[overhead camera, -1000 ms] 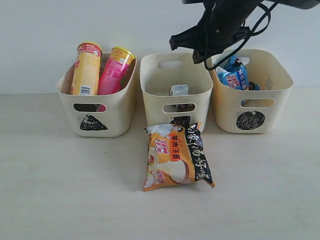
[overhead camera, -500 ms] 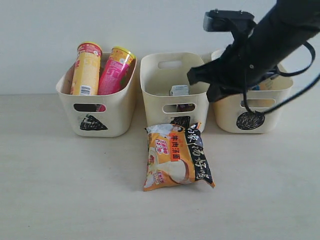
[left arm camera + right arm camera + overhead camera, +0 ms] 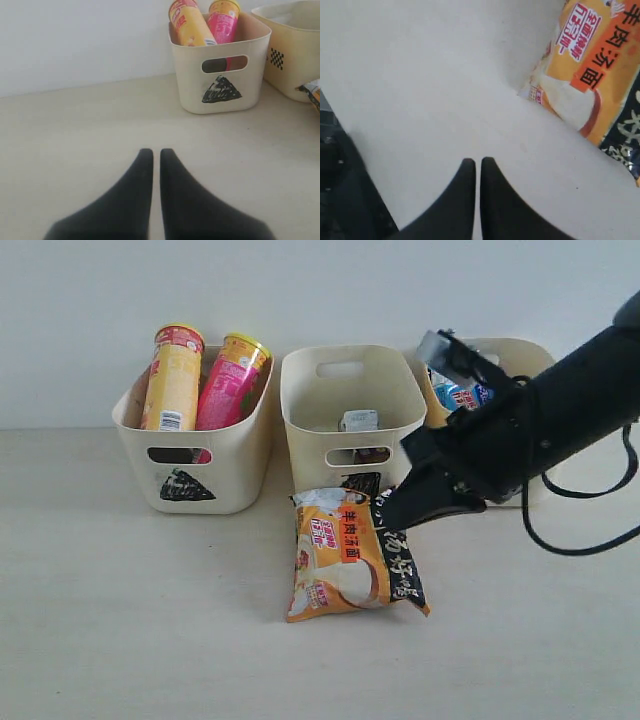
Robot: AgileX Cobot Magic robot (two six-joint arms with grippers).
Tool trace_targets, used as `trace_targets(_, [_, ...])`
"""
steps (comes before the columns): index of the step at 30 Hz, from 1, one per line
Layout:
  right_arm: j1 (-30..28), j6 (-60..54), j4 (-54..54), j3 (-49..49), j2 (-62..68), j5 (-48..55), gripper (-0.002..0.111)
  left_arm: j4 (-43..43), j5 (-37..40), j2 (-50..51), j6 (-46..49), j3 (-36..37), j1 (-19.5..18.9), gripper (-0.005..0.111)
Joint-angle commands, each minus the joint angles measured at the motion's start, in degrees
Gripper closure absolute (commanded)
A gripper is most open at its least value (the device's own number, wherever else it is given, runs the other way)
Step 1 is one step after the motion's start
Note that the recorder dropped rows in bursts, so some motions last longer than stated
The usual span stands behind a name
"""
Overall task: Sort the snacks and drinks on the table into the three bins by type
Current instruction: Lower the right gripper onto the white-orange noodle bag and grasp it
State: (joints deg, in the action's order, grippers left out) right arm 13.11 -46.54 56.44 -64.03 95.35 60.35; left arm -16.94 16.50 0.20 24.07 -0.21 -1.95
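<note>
— On the table (image 3: pixel 120 640), what writing can be read?

— The orange-black noodle packet (image 3: pixel 345 555) lies flat just in front of the middle bin (image 3: pixel 310 430). A red strip on its orange half reads 羊肉汤面, and the pale characters on its black half include 好. The left bin (image 3: pixel 230 455) bears a scribbled black triangle. It holds the yellow can (image 3: pixel 172 380), which shows a barcode, and the pink can (image 3: pixel 230 380), both leaning. Their lettering is unreadable.

— And the other bins?

— A small carton (image 3: pixel 358 420) sits in the middle bin, and a blue packet (image 3: pixel 465 395) shows in the right bin (image 3: pixel 535 355).

— How do the arms stand?

— The right arm reaches in from the right, crossing the front of the right bin and sloping down. The right gripper (image 3: pixel 388 520) has its fingers pressed together, empty, by the packet's black edge; contact cannot be told. The left gripper (image 3: pixel 156 152) is well above bare table facing the triangle bin, well apart from it, fingers likewise clenched on nothing.
</note>
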Motion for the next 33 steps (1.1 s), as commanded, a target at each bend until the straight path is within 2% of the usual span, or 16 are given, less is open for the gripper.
trace_targets(1, [-7.3, -4.4, 4.6, 0.0, 1.9, 5.5, 0.108, -0.7, -0.2, -0.2, 0.0, 0.2, -0.2, 0.102])
trace_targets(5, [-9.6, -4.1, 4.6, 0.0, 2.9, 4.9, 0.108, -0.7, -0.2, -0.2, 0.0, 0.2, -0.2, 0.102])
trace_targets(15, [-9.7, -2.6, 4.6, 0.0, 10.0, 2.7, 0.107, -0.7, -0.2, -0.2, 0.0, 0.2, -0.2, 0.102])
trace_targets(16, [-9.7, -2.5, 4.6, 0.0, 11.0, 2.4, 0.104, -0.7, -0.2, -0.2, 0.0, 0.2, -0.2, 0.102])
trace_targets(18, [-9.7, -2.1, 4.6, 0.0, 13.4, 0.4, 0.090, -0.7, -0.2, -0.2, 0.0, 0.2, -0.2, 0.102])
trace_targets(19, [-9.7, -2.0, 4.6, 0.0, 14.6, -1.3, 0.075, -0.7, -0.2, -0.2, 0.0, 0.2, -0.2, 0.102])
trace_targets(20, [-9.7, -1.8, 4.6, 0.0, 15.2, -2.2, 0.068, -0.7, -0.2, -0.2, 0.0, 0.2, -0.2, 0.102])
trace_targets(21, [-9.7, -1.5, 4.7, -0.1, 16.1, -3.2, 0.054, -0.7, -0.2, -0.2, 0.0, 0.2, -0.2, 0.102])
trace_targets(23, [-9.7, -1.6, 6.0, -0.1, 17.3, -4.7, 0.035, -0.7, -0.2, -0.2, 0.0, 0.2, -0.2, 0.102])
trace_targets(25, [-9.7, -2.0, 6.3, -0.2, 18.8, -6.5, 0.031, -0.7, -0.2, -0.2, 0.0, 0.2, -0.2, 0.102])
trace_targets(33, [-9.7, -2.3, 8.0, -8.1, 27.3, -3.5, 0.028, -0.7, -0.2, -0.2, 0.0, 0.2, -0.2, 0.102])
